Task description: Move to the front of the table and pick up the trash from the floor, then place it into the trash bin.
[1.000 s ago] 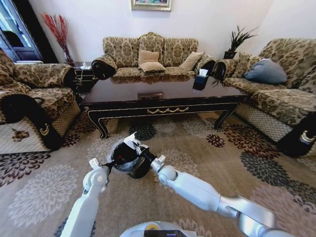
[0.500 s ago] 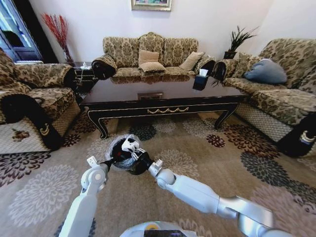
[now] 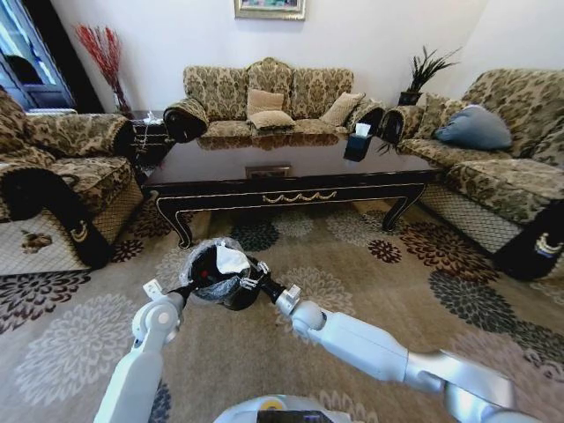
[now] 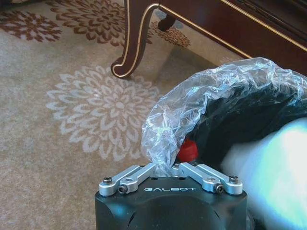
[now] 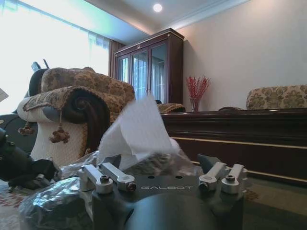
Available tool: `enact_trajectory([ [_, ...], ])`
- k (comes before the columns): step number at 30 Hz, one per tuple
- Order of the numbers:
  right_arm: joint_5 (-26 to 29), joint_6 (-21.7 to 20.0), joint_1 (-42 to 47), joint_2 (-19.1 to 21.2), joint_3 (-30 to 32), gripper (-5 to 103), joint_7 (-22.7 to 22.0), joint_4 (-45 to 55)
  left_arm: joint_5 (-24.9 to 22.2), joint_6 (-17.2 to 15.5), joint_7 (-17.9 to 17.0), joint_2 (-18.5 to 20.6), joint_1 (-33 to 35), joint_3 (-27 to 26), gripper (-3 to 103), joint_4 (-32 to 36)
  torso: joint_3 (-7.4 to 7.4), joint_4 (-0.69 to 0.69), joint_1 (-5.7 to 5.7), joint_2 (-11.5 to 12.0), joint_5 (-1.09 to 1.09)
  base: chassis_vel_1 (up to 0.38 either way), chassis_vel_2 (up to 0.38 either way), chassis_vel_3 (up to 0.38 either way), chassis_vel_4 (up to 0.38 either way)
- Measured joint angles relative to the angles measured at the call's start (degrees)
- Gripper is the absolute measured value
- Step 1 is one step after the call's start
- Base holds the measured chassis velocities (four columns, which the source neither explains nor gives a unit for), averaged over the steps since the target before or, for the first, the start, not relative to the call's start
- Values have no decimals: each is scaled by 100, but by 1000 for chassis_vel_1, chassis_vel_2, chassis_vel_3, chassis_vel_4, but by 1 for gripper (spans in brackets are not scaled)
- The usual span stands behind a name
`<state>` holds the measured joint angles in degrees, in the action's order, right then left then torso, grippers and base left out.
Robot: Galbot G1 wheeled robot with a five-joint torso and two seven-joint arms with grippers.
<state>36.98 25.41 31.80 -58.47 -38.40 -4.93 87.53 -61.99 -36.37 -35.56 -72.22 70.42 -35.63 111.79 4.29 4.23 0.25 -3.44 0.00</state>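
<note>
Head view: the trash bin (image 3: 214, 275) hangs above the floor (image 3: 370, 273) before the surface (image 3: 291, 172), the left end effector (image 3: 187, 288) clamped on its bagged rim; the right end effector (image 3: 253, 282) sits at the opposite rim beside white tissue (image 3: 231, 259).

Left wrist view: fingers pinch the liner (image 4: 201, 105); a red cap (image 4: 188, 151) lies inside.

Right wrist view: jaws spread, tissue (image 5: 136, 132) loose above them. The drop-in step looks finished; next, withdraw clear.

silver-white rounded arm shells, the left gripper (image 4: 171, 168) and right gripper (image 5: 163, 175) both on black housings stamped "galbot", with bare aluminium finger links and dark screws.
</note>
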Motion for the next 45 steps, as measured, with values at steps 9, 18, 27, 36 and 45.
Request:
enact_trajectory([
  [9, 0, 2, 50, 227, 176, 100, -40, 113, -61, -9, -4, 3, 42, -90, 2, 31, 0, 1, 0, 0, 0, 0, 0, 0, 0],
  [18, 212, -471, 80, 40, 833, 100, -1128, -397, -387, -68, -240, -5, 218, -485, 2, 173, 0, 1, 0, 0, 0, 0, 0, 0, 0],
  [27, 434, -823, 441, -255, 1878, 100, -1826, -706, -575, -71, -632, -63, 577, -942, 2, 186, 0, -1, 0, 0, 0, 0, 0, 0, 0],
  [36, 240, -899, 1004, -242, 2610, 100, -1862, -835, -838, 21, -883, 94, 232, -1055, 2, -571, 0, 3, 0, 0, 0, 0, 0, 0, 0],
  [45, 141, -963, 1141, -186, 2700, 100, -1965, -918, -807, 95, -1116, 136, -199, -921, 2, -1424, 0, 0, 0, 0, 0, 0, 0, 0, 0],
])
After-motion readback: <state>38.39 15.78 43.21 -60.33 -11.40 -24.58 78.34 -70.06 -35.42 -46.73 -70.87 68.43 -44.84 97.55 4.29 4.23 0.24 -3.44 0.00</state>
